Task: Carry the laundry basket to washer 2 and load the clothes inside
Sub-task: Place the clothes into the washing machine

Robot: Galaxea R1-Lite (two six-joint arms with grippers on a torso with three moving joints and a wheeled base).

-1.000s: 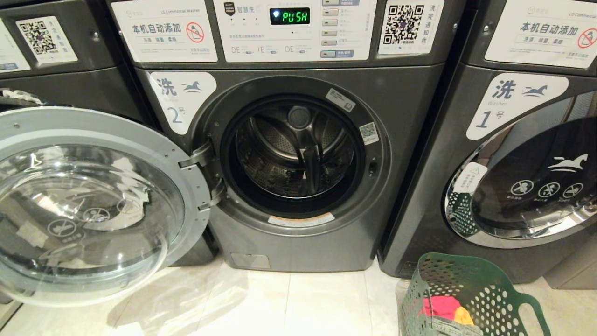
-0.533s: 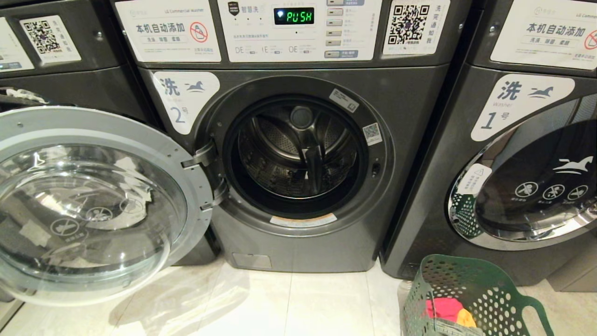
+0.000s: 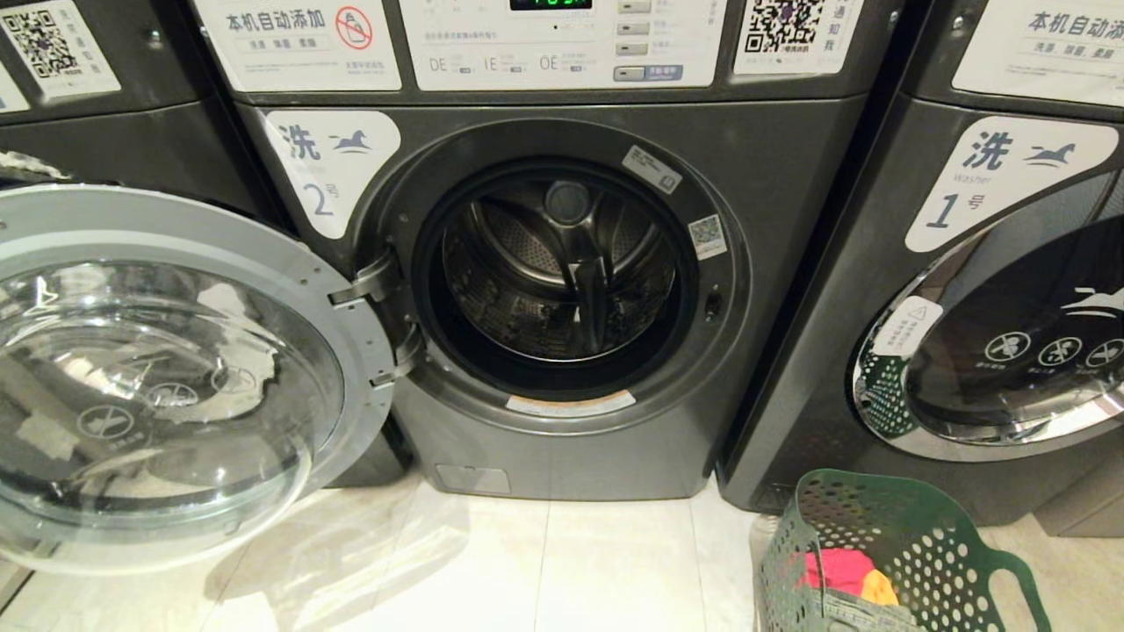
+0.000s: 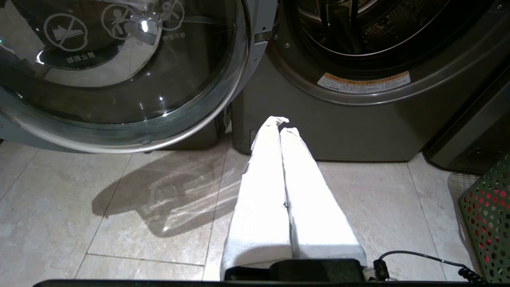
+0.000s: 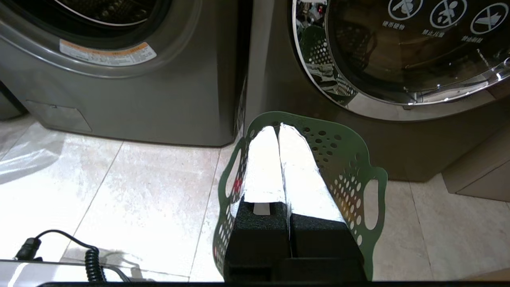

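Two tools, left tool (image 4: 280, 124) and right tool (image 5: 277, 128), pressed together; laundry basket (image 3: 887, 553) upright, mouth seemingly skyward.

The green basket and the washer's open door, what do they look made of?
The laundry basket looks like matte moulded plastic: thin walls punched with round holes. The open door of washer 2 seems a clear glass or plastic bowl, glossy with reflections, in a pale grey ring, probably plastic.
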